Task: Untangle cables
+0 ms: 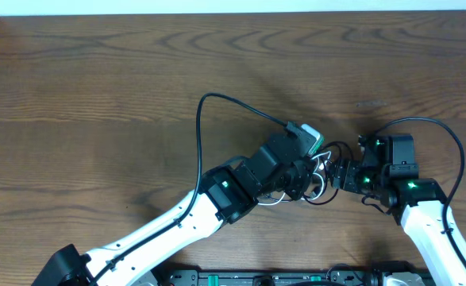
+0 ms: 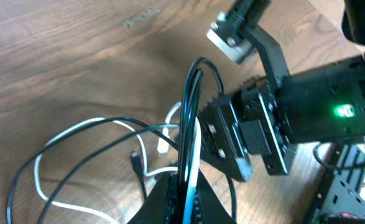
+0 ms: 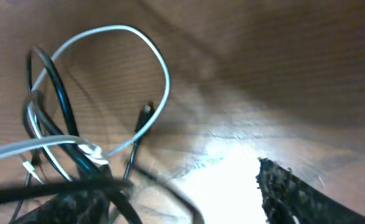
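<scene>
Thin, glossy black cable [image 2: 185, 124] and white cable [image 3: 117, 28] coil tangled on the wood-grain surface [image 1: 98, 79]. Left gripper [image 2: 185, 202] pinches both strands; right gripper [image 3: 182, 199] angles low, jaws wide apart.

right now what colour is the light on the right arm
The light is green, clearest in the left wrist view.

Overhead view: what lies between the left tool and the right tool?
Tangled loops of the thin black cord and thin white cord fill that gap, as the overhead view shows.
</scene>
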